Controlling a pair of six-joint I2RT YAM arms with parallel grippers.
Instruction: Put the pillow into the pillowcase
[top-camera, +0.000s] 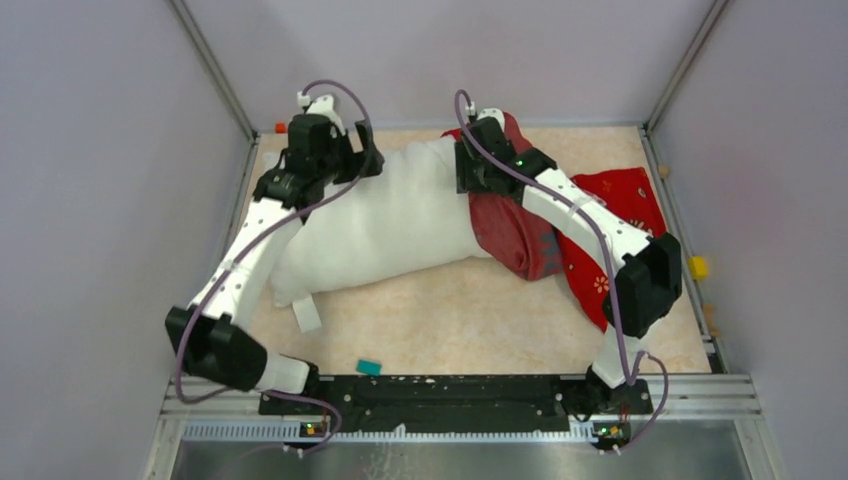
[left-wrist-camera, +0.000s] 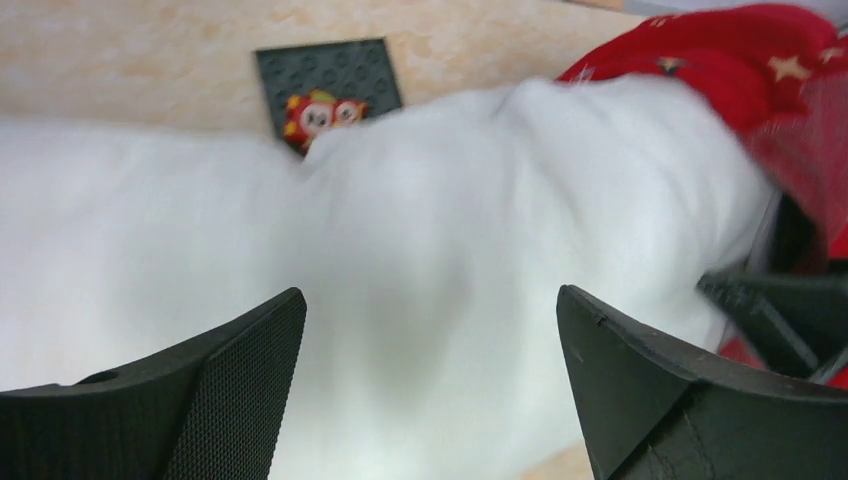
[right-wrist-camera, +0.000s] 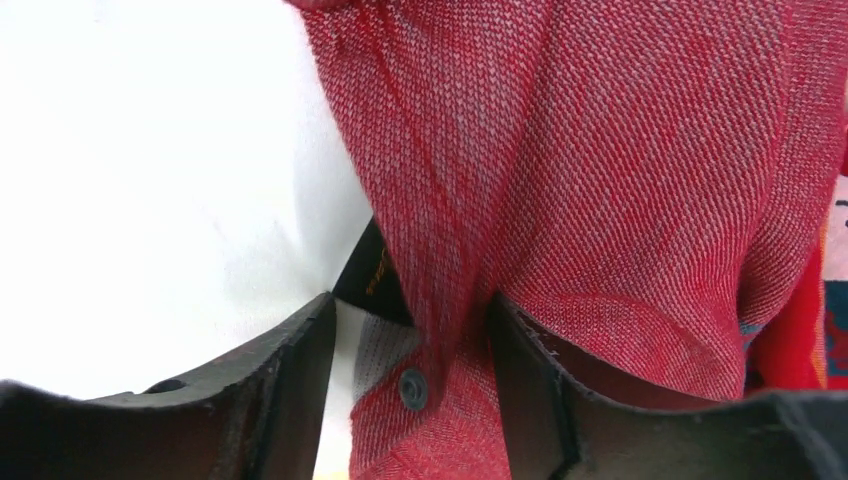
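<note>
- The pillowcase (right-wrist-camera: 620, 180), red woven cloth, fills the top and right.
- The pillow (right-wrist-camera: 150, 180) fills the left, touching it.
- A pillowcase fold bearing a dark round stud (right-wrist-camera: 412, 388) lies between the right gripper's (right-wrist-camera: 410, 305) fingers.

Bright, even light, soft shadows; left wrist view shows the pillow (left-wrist-camera: 450, 250) blurred.

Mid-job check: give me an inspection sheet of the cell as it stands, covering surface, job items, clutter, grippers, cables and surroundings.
Surface: beige table, no spills seen.
Job's things: white pillow lies across the table; only its right end is inside the red pillowcase.
Clutter: teal block, yellow block, orange piece, studded grey plate.
Grippers: left gripper open over the pillow, holding nothing. Right gripper has pillowcase fabric between its fingers; grip unclear.
Cables: purple cables run along both arms, no snag seen.
Surroundings: plain grey walls, nothing seen.
</note>
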